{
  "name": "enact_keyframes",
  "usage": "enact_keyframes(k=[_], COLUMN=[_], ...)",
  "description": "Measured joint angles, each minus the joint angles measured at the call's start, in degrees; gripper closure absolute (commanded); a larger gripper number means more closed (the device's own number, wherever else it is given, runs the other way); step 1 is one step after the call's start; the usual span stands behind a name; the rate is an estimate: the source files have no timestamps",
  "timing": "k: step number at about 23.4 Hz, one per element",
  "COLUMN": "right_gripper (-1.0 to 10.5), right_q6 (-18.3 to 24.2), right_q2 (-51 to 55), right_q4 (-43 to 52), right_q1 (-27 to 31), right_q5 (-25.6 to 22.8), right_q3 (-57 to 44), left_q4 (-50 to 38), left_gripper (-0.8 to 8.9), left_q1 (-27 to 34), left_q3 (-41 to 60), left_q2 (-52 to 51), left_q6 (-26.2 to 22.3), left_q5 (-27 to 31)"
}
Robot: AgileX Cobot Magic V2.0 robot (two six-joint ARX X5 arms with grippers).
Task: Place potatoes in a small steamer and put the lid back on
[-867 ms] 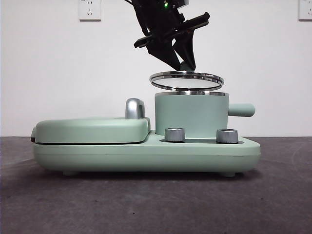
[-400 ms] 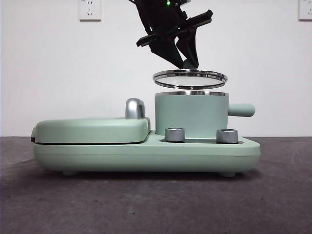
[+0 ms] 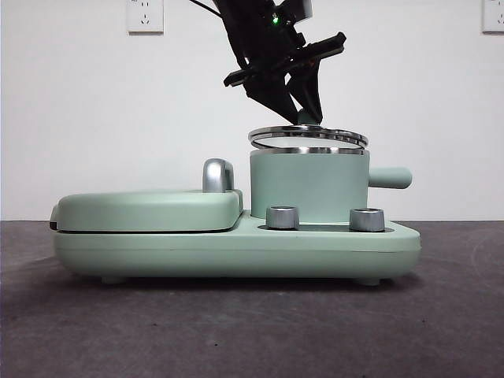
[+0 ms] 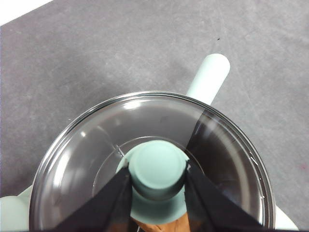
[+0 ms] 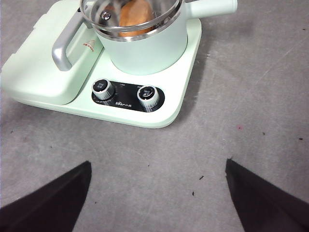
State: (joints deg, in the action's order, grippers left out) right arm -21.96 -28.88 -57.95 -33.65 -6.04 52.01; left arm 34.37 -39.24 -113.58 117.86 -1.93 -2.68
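Front view shows the left gripper [image 3: 303, 110] at upper center, its 2 jaws closed on the knob of the lid [image 3: 309, 136], just above the small steamer [image 3: 309, 185]. The potato [image 5: 135, 12] lies inside. The right gripper [image 5: 157, 191] waits, jaws wide apart.

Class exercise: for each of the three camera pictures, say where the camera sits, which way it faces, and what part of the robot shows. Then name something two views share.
Front view: low at table height, looking level at the pot; the left gripper comes from above.
Left wrist view: above the lid, looking down; its jaws clamp the knob.
Right wrist view: off to one side, looking down at the cooker; the right gripper is open and holds nothing.
Shared: both wrist views show the potato under the lid.
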Motion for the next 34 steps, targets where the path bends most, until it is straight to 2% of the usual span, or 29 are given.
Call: enact_keyframes(k=[13, 21, 23, 24, 26, 27, 32, 34], right_gripper=[5.1, 5.1, 5.1, 5.1, 5.1, 5.1, 5.1, 5.1], right_q6=[0.0, 0.0, 0.0, 0.0, 0.0, 0.0, 0.0, 0.0], right_q2=[0.0, 0.0, 0.0, 0.0, 0.0, 0.0, 0.0, 0.0], right_q4=[0.0, 0.0, 0.0, 0.0, 0.0, 0.0, 0.0, -0.1], right_q1=[0.0, 0.0, 0.0, 0.0, 0.0, 0.0, 0.0, 0.0], right_q5=[0.0, 0.0, 0.0, 0.0, 0.0, 0.0, 0.0, 0.0], right_q3=[0.0, 0.0, 0.0, 0.0, 0.0, 0.0, 0.0, 0.0], left_q4=[-0.9, 1.8, 1.9, 1.9, 3.0, 3.5, 9.9, 15.4], left_gripper=[8.05, 7.95, 6.63, 5.27, 3.21, 2.94, 2.94, 3.35], left_q1=[0.0, -0.2, -0.2, -0.2, -0.5, -0.7, -0.9, -0.9], left_q3=[0.0, -0.7, -0.8, -0.8, -0.8, -0.8, -2.6, -2.6], left_q2=[1.4, 1.4, 1.4, 1.4, 1.3, 1.3, -0.1, -3.6], left_q6=[-1.4, -1.3, -1.3, -1.2, -1.0, -1.0, -0.8, -0.8], left_q5=[0.0, 0.2, 0.2, 0.3, 0.2, 0.2, 0.2, 0.2])
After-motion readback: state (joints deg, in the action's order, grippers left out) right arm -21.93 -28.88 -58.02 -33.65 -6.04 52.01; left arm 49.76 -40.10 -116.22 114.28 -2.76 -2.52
